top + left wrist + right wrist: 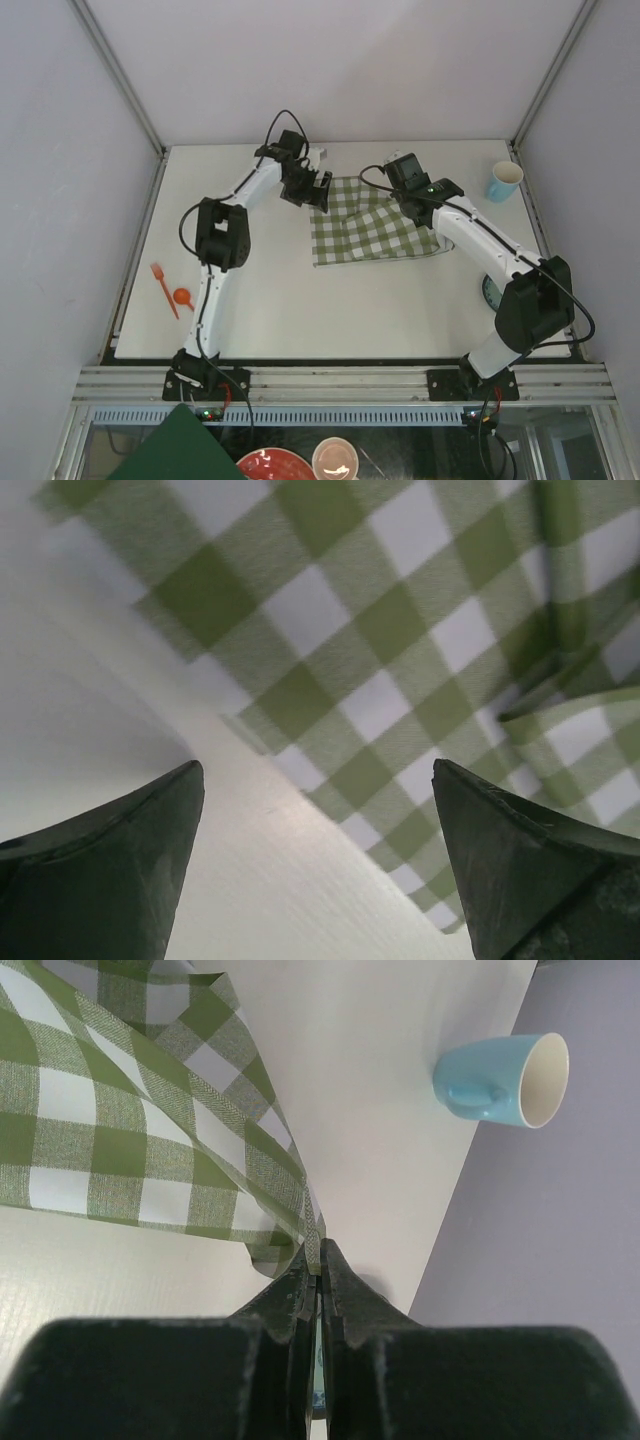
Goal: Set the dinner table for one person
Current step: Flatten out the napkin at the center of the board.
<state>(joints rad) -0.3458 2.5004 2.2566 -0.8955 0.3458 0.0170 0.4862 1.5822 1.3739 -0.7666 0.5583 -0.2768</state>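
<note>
A green-and-white checked cloth (365,228) lies rumpled on the off-white dinner table (280,310), right of its middle. My left gripper (321,190) is open and empty, just above the cloth's far left corner. The left wrist view shows its jaws (315,770) wide apart over the cloth's edge (380,680) and bare tabletop (250,880). My right gripper (403,193) sits at the cloth's far right corner, mostly hidden under its wrist. The right wrist view shows it (320,1245) shut on the cloth's edge (150,1150), which is lifted off the table (380,1080).
A light blue cup (505,181) stands at the far right edge, also seen in the right wrist view (500,1080). An orange fork (160,287) and spoon (182,296) lie at the left. A plate (487,291) shows partly under my right arm. Grey walls enclose the table.
</note>
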